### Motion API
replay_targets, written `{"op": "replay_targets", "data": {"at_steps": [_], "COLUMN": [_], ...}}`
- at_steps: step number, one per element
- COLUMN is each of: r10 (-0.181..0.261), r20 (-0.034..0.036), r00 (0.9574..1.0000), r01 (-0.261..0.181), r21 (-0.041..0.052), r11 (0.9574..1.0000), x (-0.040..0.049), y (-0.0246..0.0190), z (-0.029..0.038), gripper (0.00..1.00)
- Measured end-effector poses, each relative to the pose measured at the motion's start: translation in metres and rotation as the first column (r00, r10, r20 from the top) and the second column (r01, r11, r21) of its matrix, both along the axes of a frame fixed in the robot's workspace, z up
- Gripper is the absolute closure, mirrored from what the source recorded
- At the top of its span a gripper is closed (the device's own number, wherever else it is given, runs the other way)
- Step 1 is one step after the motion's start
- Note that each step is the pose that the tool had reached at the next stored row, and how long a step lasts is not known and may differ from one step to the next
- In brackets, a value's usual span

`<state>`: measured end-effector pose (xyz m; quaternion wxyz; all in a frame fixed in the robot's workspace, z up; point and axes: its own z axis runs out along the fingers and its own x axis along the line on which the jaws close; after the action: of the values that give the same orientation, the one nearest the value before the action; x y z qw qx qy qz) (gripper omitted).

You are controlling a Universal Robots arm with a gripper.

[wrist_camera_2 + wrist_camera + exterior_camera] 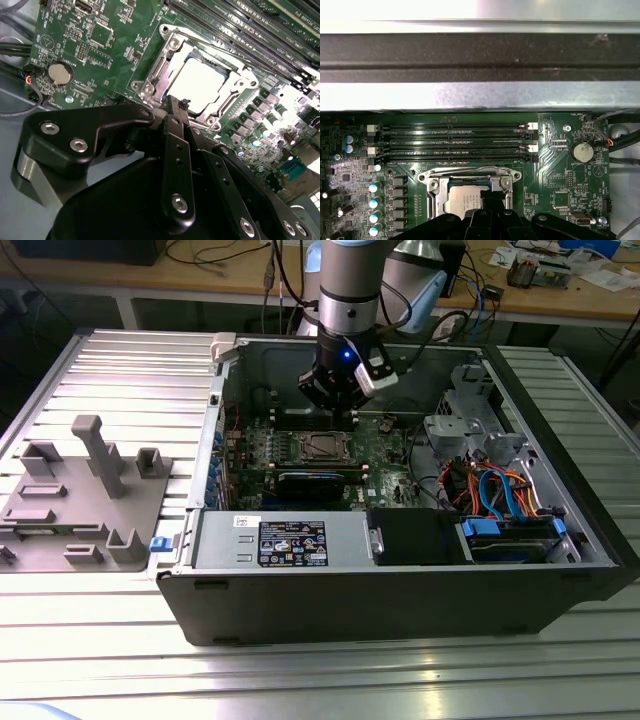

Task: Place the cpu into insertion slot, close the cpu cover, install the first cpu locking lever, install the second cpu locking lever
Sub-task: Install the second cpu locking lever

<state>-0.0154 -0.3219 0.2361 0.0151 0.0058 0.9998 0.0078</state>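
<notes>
The cpu (202, 82) lies flat in the insertion slot (322, 447) on the green board, its pale metal top showing through the window of the cpu cover (160, 67). The silver cover frame lies down over the chip in both wrist views, cpu (462, 200) and cpu cover (470, 176). My gripper (176, 104) hangs just above one edge of the socket, its black fingers drawn together to a narrow tip with nothing between them. In the exterior view my gripper (335, 405) is inside the open case, just behind the socket. I cannot tell how the locking levers stand.
Long black memory slots (455, 142) run beside the socket. A long black card (310, 483) lies in front of it. The case wall (480, 55) rises close behind the board. Drive cage and cables (500, 490) fill the exterior view's right. A grey fixture (85, 490) stands outside on the left.
</notes>
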Motion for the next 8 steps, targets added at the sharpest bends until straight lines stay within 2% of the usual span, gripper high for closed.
{"op": "replay_targets", "data": {"at_steps": [8], "r10": [0.000], "r20": [0.0001], "r00": [1.0000], "r01": [0.000], "r21": [0.0000], "r11": [1.0000], "x": [-0.0001], "y": [-0.0061], "z": [-0.0001], "gripper": [0.89]}}
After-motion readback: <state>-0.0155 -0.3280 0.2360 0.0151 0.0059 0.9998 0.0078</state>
